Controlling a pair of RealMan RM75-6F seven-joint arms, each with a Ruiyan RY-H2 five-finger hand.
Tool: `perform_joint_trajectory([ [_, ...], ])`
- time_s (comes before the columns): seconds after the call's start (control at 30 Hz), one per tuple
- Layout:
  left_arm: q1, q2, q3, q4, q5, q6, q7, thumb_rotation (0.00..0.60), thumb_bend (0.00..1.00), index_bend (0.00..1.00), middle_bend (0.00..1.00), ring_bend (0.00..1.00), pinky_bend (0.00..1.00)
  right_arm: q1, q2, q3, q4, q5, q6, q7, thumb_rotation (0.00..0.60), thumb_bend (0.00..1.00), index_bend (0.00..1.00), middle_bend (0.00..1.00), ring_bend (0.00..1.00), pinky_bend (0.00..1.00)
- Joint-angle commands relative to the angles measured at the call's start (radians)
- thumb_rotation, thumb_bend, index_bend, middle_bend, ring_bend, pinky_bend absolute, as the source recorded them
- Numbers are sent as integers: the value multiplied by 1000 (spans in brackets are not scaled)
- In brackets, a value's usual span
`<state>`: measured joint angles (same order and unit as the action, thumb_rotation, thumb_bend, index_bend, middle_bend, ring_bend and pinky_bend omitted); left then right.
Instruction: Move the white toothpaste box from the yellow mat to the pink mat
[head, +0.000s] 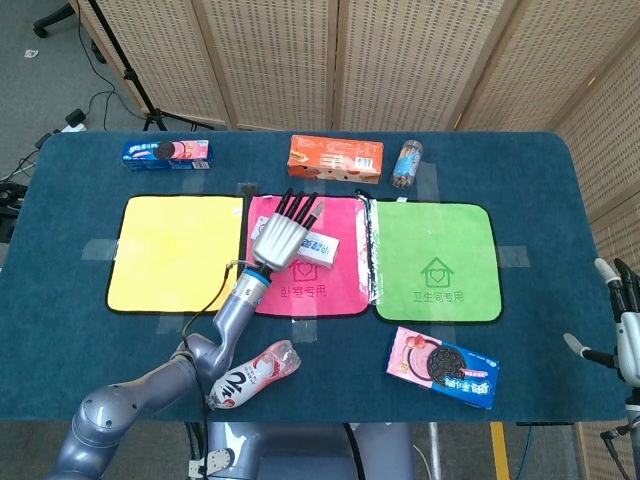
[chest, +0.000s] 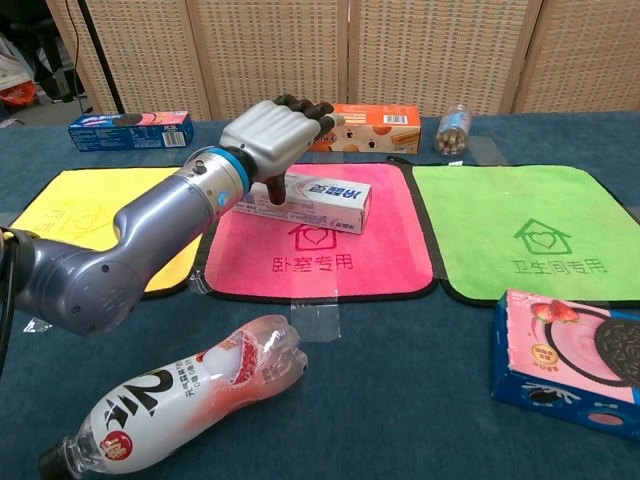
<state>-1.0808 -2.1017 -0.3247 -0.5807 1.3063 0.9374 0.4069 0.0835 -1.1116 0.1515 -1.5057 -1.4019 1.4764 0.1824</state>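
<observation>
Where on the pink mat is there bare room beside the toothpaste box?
The pink mat's near half, around its house logo, is bare. The white toothpaste box, under the open left hand, lies on the far half. The right edge meets the green mat; the yellow mat is bare too.
</observation>
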Motion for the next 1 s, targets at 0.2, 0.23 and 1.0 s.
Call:
perform_joint_trajectory([
  [0.2,101,162,34,-201,28,99,-75,600,0,0,0,0,0,-9,6,-2,-9,-11,18,9,600,0,0,0,0,0],
  [0.23,141,230,52,-275,44,133,-91,600,0,0,0,0,0,-11,7,-5,-13,-19,25,5,600,0,0,0,0,0],
  [1.0,827,968,286,-860,94,577,-579,600,0,0,0,0,0,-14,-5,-34,-69,-97,68,-85,600,0,0,0,0,0],
])
